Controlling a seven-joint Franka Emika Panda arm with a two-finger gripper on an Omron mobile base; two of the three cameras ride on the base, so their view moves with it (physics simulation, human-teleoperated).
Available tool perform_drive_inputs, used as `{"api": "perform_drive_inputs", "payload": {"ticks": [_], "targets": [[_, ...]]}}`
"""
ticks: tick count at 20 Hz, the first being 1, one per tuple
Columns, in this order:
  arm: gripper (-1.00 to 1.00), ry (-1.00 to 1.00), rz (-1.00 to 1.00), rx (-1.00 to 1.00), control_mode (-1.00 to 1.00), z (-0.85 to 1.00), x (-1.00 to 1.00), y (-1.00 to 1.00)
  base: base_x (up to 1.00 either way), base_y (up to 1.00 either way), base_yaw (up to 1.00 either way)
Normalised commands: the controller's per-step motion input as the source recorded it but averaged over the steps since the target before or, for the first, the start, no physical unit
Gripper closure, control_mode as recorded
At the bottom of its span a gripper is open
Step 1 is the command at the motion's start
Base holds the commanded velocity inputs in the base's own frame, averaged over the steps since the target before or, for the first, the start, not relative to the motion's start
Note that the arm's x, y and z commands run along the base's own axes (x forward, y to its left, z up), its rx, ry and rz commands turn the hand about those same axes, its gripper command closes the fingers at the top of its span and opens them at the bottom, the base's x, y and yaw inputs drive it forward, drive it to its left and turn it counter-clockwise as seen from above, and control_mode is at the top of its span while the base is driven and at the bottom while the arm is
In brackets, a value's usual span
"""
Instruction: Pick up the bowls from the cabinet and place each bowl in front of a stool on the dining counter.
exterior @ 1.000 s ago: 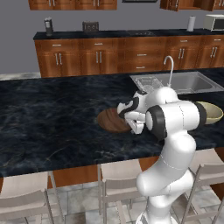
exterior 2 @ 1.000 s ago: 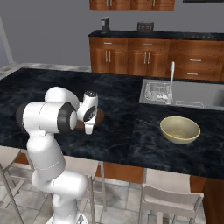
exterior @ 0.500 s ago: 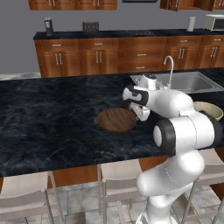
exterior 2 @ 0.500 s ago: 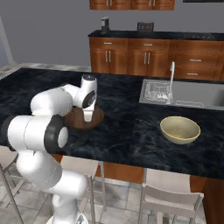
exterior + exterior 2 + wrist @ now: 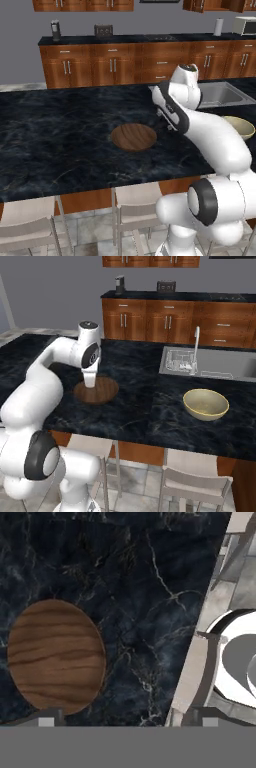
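- The brown bowl (image 5: 133, 137) sits flat on the dining counter (image 5: 60, 145), near its front edge and roughly in line with a stool (image 5: 136, 201) below.
- The cream bowl (image 5: 205, 404) rests on the same counter further right, just in front of the sink (image 5: 210, 362) and above another stool (image 5: 192, 485).
- In the hand view the brown bowl (image 5: 56, 655) lies on the marble to the left, with nothing between the finger tips, which stand at the two sides of the bottom edge.
- The gripper (image 5: 90, 381) hangs high above the counter, on the robot's side of the brown bowl, jaws spread wide and holding nothing.
- Judged from how things lie, both bowls are out of the cabinet and set down, so the task looks close to done.
- Risk: the hand is well above the brown bowl and off to its near side. A low sideways move could clip the rim and slide the bowl away from its stool or toward the edge.
- Risk: the arm's elbow is swung out on the side away from the cream bowl (image 5: 239, 126). A wide swing back could knock it toward the sink.
- Rising straight up first seems the safer way clear.
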Motion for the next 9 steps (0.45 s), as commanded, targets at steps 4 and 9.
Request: {"api": "perform_drive_inputs", "payload": {"ticks": [4,9], "targets": [[-1.0,-0.03,0.0,0.0,-1.0,0.66,-1.0,-0.25,0.0,0.0,0.0],[-1.0,-0.06,0.0,0.0,-1.0,0.43,-1.0,-0.18,0.0,0.0,0.0]]}}
